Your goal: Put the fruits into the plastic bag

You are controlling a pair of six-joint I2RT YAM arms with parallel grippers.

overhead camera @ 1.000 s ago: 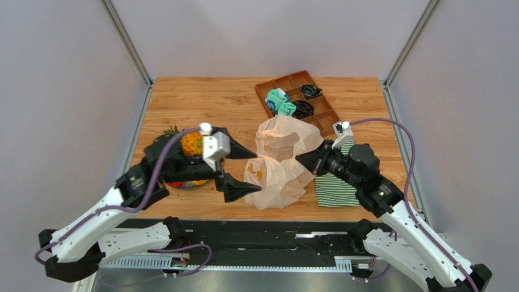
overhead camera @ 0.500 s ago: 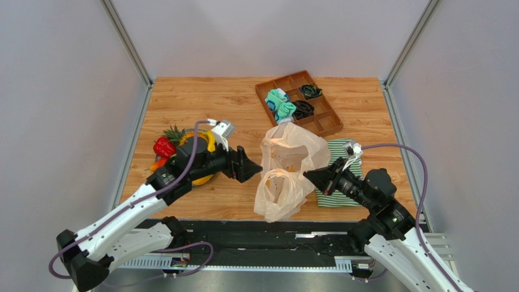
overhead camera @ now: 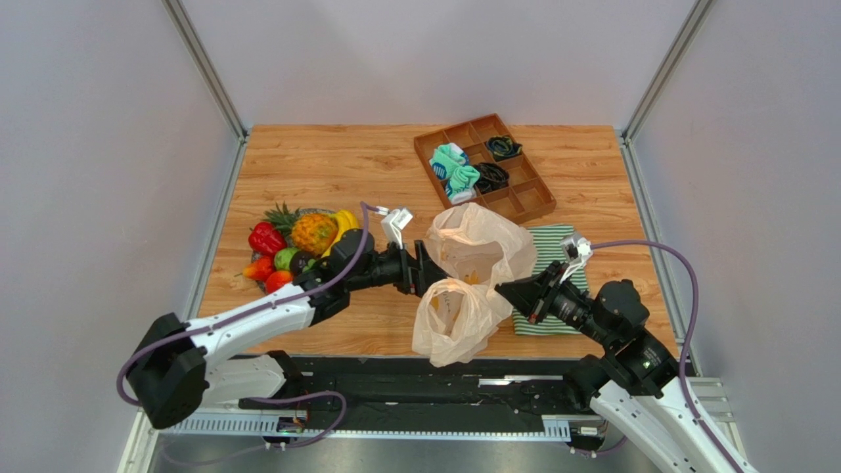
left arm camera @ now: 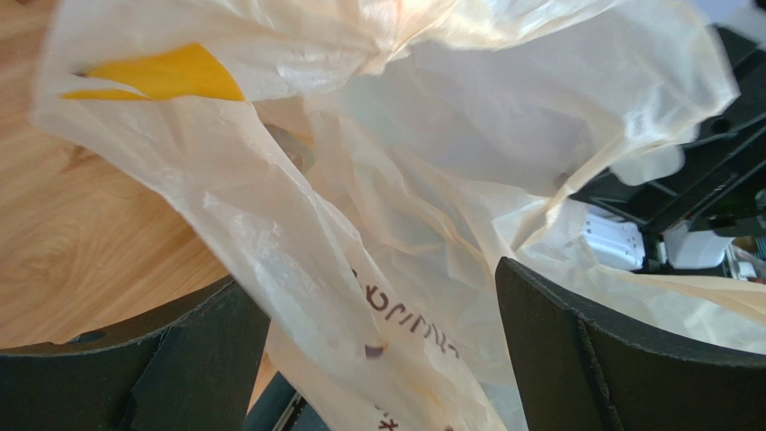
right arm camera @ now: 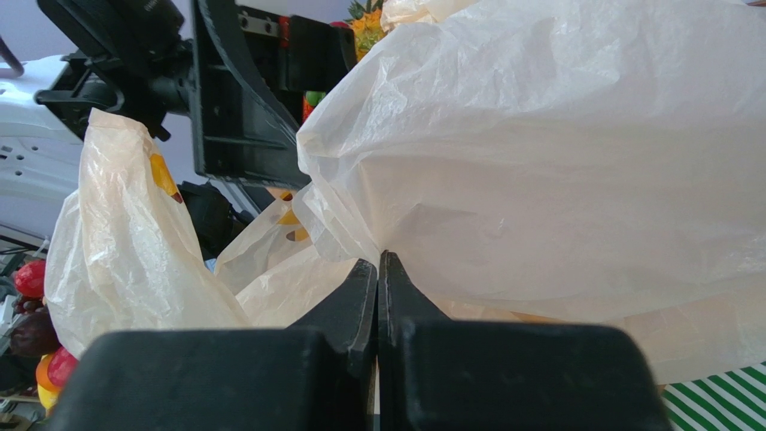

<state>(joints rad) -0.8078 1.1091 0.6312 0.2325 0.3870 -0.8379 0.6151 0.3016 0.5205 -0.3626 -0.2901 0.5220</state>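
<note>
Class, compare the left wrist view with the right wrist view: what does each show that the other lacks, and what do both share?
Only left wrist: the wooden table. Only right wrist: the striped cloth, some fruits. Both: the plastic bag, the right gripper at it, and the left gripper, open with bag film between its fingers.

The bag [overhead camera: 464,276] is thin, translucent cream plastic film, crinkled all over and faintly shiny where light catches its folds. The table [overhead camera: 326,163] looks like smooth wood with a plain grain and a satin finish. The fruits [overhead camera: 296,246] seem to be moulded plastic, bright and glossy. The striped cloth [overhead camera: 555,244] is soft, matt fabric. The left gripper [left arm camera: 373,283] and right gripper [right arm camera: 378,269] have matt black plastic fingers.
</note>
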